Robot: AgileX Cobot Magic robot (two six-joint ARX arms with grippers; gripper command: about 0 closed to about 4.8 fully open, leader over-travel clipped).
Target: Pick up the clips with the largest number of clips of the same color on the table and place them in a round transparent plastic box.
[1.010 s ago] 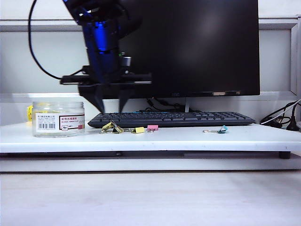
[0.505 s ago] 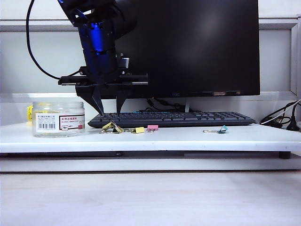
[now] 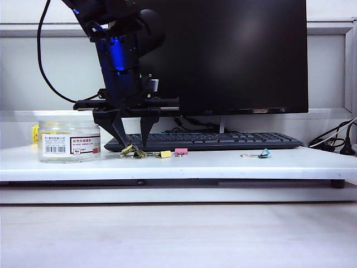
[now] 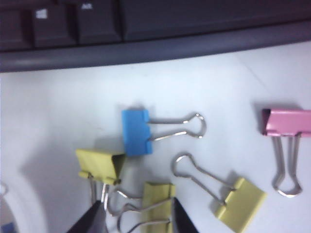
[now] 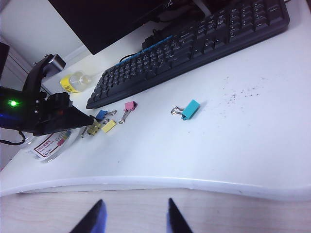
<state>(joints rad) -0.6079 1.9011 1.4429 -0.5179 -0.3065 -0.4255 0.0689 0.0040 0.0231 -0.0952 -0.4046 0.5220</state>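
In the exterior view our left gripper (image 3: 132, 138) hangs point-down over the cluster of yellow clips (image 3: 134, 151) at the front edge of the keyboard (image 3: 203, 141), its jaws apart and the tips just above the clips. The round transparent plastic box (image 3: 69, 141) stands just to the left of them on the white table (image 3: 223, 163). A pink clip (image 3: 181, 151) lies just right of the cluster and a teal clip (image 3: 263, 153) well apart further right.

From the left wrist, the open left gripper (image 4: 136, 216) straddles one yellow clip (image 4: 158, 201), whose long axis runs roughly along the gap, wire handles toward the left finger. A second yellow clip (image 4: 100, 165) touches the near fingertip (image 4: 92, 221), so we judge it could be nudged or pinched along. A third yellow clip (image 4: 242, 204) lies beside them, and a blue clip (image 4: 136, 131) lies just beyond.

From the right wrist, our right gripper (image 5: 133, 218) sits off the table edge, jaws apart and empty, far from the clips; the left arm is clearly nearer.
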